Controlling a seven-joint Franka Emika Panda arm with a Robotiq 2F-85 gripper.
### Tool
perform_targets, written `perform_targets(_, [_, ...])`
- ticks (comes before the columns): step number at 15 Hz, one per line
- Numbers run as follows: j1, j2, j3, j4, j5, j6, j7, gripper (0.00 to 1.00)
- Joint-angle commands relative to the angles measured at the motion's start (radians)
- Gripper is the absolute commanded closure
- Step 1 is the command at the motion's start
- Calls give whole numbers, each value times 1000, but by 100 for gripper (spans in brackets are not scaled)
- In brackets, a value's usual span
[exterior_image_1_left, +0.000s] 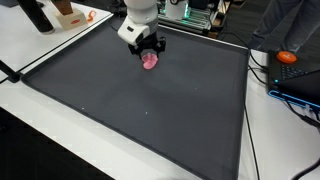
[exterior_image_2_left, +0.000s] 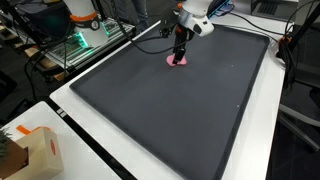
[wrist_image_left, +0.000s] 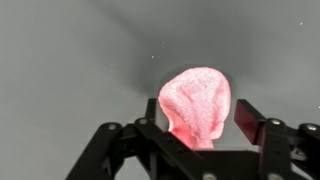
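A soft pink lump (wrist_image_left: 196, 100), like crumpled cloth or foam, lies on the black mat (exterior_image_1_left: 150, 120) near its far edge. My gripper (wrist_image_left: 197, 108) stands straight over it with one finger on each side. The jaws are spread. The right pad (wrist_image_left: 246, 120) has a clear gap of mat between it and the pink lump, while the left pad sits close against it. In both exterior views the gripper (exterior_image_1_left: 150, 52) (exterior_image_2_left: 180, 48) points down at the pink lump (exterior_image_1_left: 151, 62) (exterior_image_2_left: 178, 61), which rests on the mat.
The black mat (exterior_image_2_left: 170, 120) covers most of a white table. An orange object (exterior_image_1_left: 287, 57) and cables lie past one edge. A cardboard box (exterior_image_2_left: 30, 150) sits at one corner, and green-lit equipment (exterior_image_2_left: 82, 40) stands beyond the mat.
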Motion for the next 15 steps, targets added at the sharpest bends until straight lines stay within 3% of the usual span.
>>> perform_targets(1, [-45,-28,18,7,101,-77,15,0])
perform_targets(4, [-75,-56,13,-1,195,-102,21,0])
perform_targets(15, [-172,-89,-76,-4,442,-172,249,0])
